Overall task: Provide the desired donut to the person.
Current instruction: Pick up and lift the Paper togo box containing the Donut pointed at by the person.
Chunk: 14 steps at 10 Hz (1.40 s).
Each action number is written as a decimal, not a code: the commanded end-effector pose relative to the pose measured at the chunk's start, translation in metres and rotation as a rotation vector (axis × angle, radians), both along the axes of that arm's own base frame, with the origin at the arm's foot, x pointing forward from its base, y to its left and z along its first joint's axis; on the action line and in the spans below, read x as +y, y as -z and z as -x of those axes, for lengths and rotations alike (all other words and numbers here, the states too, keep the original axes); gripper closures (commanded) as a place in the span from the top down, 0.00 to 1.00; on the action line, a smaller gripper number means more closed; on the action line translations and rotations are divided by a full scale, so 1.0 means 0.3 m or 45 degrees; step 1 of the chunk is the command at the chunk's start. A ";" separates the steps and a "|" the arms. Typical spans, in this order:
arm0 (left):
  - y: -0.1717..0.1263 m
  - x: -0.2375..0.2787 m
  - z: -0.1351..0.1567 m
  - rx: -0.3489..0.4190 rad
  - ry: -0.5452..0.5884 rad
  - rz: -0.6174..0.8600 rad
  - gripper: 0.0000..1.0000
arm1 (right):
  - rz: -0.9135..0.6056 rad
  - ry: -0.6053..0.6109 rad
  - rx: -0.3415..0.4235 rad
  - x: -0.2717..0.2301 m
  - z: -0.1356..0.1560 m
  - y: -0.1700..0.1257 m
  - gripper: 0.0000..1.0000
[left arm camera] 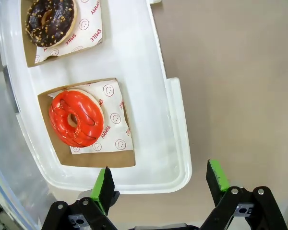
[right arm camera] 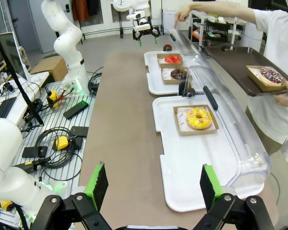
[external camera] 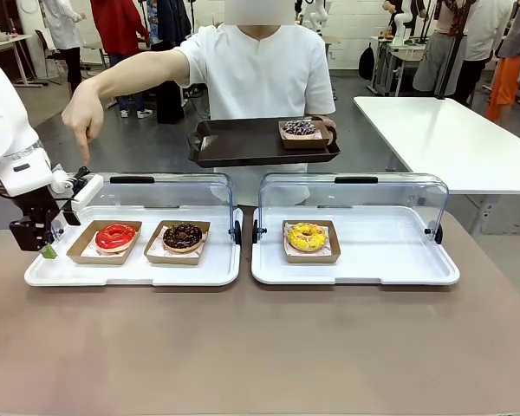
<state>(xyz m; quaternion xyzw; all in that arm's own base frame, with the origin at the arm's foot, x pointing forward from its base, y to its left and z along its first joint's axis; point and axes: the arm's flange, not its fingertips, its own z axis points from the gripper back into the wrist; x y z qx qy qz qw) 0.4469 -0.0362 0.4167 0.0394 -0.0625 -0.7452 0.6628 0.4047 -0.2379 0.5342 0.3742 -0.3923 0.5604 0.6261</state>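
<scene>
The person (external camera: 260, 74) across the table points a finger (external camera: 85, 149) down over the red-glazed donut (external camera: 115, 236) in its cardboard box on the left white tray (external camera: 134, 270). A chocolate donut (external camera: 183, 236) lies beside it. My left gripper (external camera: 59, 232) hovers open at that tray's left end. In the left wrist view its fingers (left arm camera: 161, 184) straddle the tray's corner (left arm camera: 175, 143), just short of the red donut (left arm camera: 76, 118). My right gripper (right arm camera: 153, 184) stands open, well back from the yellow donut (right arm camera: 199, 118).
Both white trays have clear lids (external camera: 355, 195) hinged up at the back. The person's other hand holds a dark tray (external camera: 243, 147) carrying a boxed purple-sprinkled donut (external camera: 300, 128). The brown table (external camera: 260, 347) is bare in front. A white table (external camera: 451, 139) stands at the right.
</scene>
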 end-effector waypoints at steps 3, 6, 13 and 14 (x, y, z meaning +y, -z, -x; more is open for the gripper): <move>-0.008 0.005 -0.002 -0.007 -0.005 -0.001 1.00 | -0.005 0.000 0.000 -0.002 0.001 0.003 1.00; 0.046 0.003 -0.005 0.025 0.021 -0.003 1.00 | -0.005 0.000 0.000 -0.002 0.001 0.003 1.00; 0.184 0.012 -0.100 0.031 0.005 -0.043 1.00 | -0.005 0.000 0.000 -0.002 0.001 0.003 1.00; 0.200 0.015 -0.116 0.039 -0.008 -0.050 1.00 | -0.005 0.000 0.000 -0.002 0.001 0.003 1.00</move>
